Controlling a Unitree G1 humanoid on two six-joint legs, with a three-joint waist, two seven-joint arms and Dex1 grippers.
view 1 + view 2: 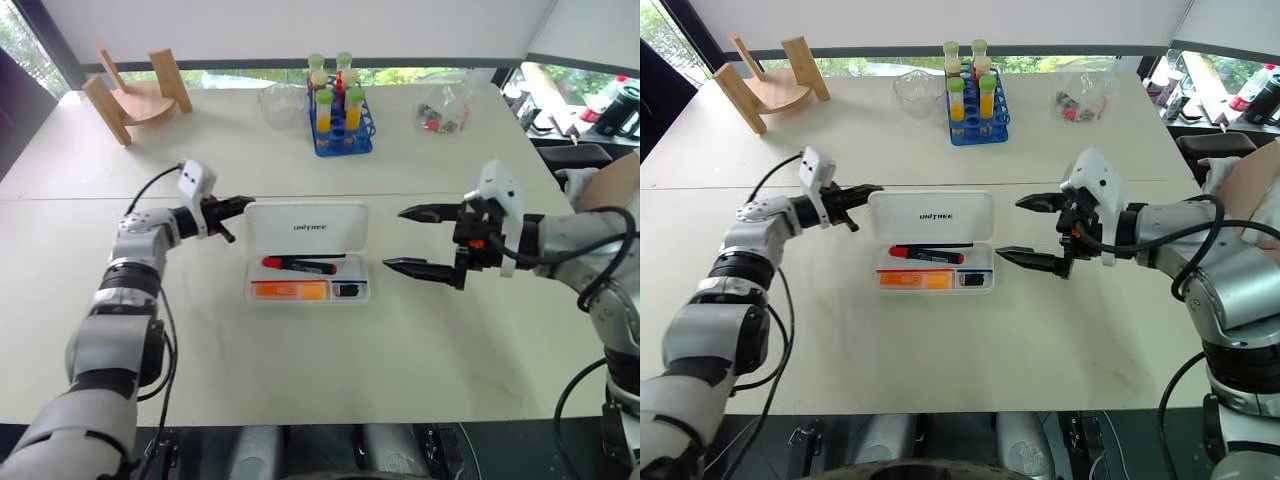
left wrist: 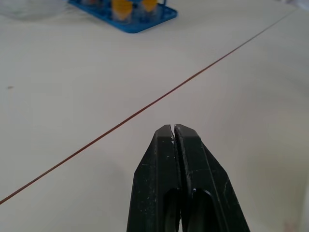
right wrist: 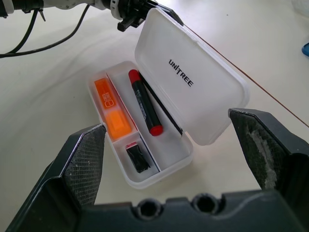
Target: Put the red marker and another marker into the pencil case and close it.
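The white pencil case lies open at the table's middle, its lid raised toward the far side. In its tray lie the red marker and, in the front compartment, the orange marker. My left gripper is shut, empty, its tips at the lid's upper left corner. To the right of the case my right gripper stands open and empty, pointing at the case, a short way off. The right wrist view looks down on the case, the red marker and the orange marker.
A small black block lies in the tray's right compartment. At the far side stand a blue rack of tubes, a clear bowl, a wooden stand and a clear bag. A seam line crosses the table.
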